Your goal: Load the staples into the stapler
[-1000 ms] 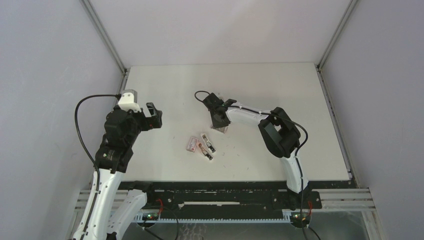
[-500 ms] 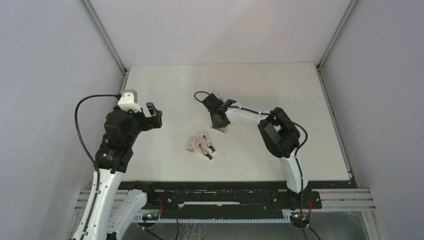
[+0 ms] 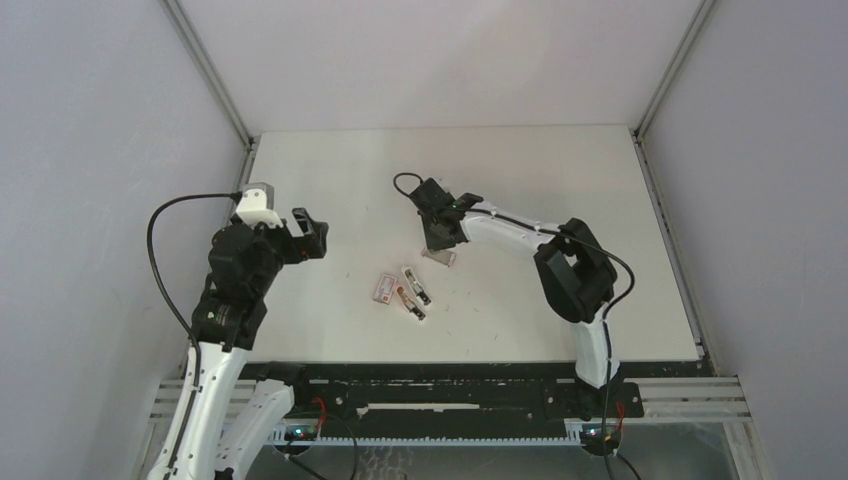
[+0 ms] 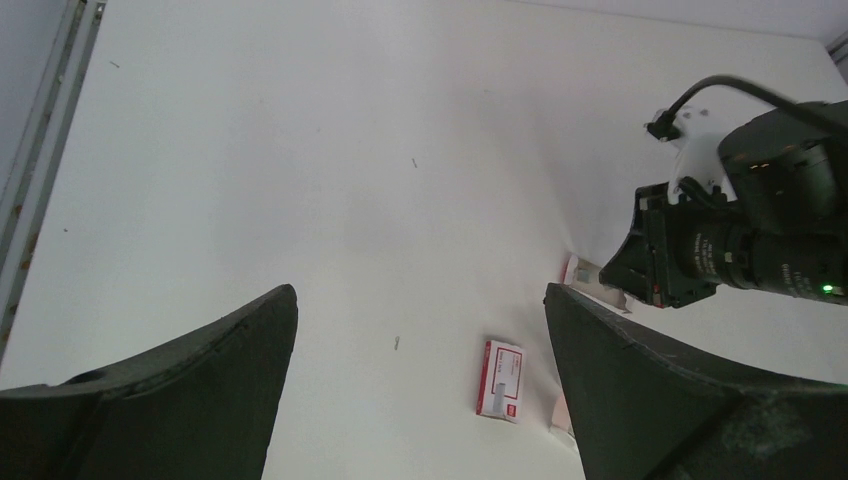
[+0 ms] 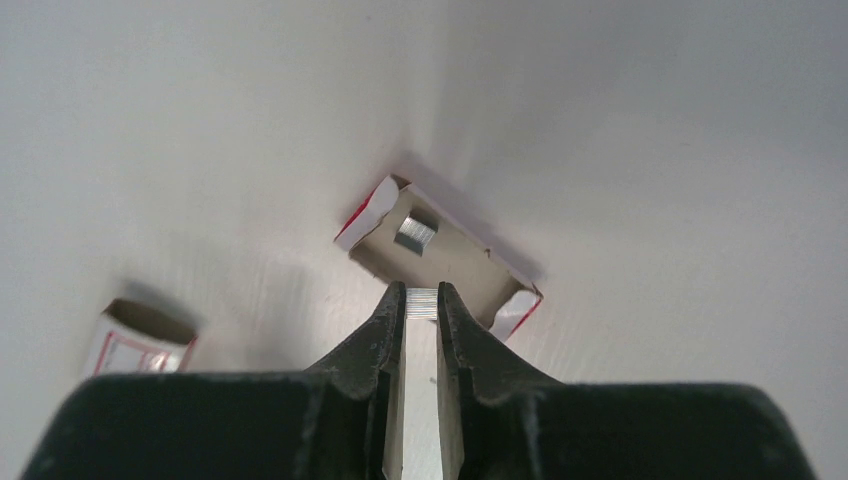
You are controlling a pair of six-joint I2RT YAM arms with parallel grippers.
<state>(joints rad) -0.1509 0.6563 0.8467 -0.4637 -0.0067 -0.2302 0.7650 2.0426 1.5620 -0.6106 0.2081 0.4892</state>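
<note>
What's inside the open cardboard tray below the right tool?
One short strip of staples lies in the tray. The right tool pinches a second strip over its near edge, hiding the floor there.

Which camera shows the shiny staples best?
The right wrist view: a strip of staples sits pinched between the right gripper's fingers, with another clump in the open box. The top view shows only the box, staples too small. The left wrist view shows the boxes only from afar.
</note>
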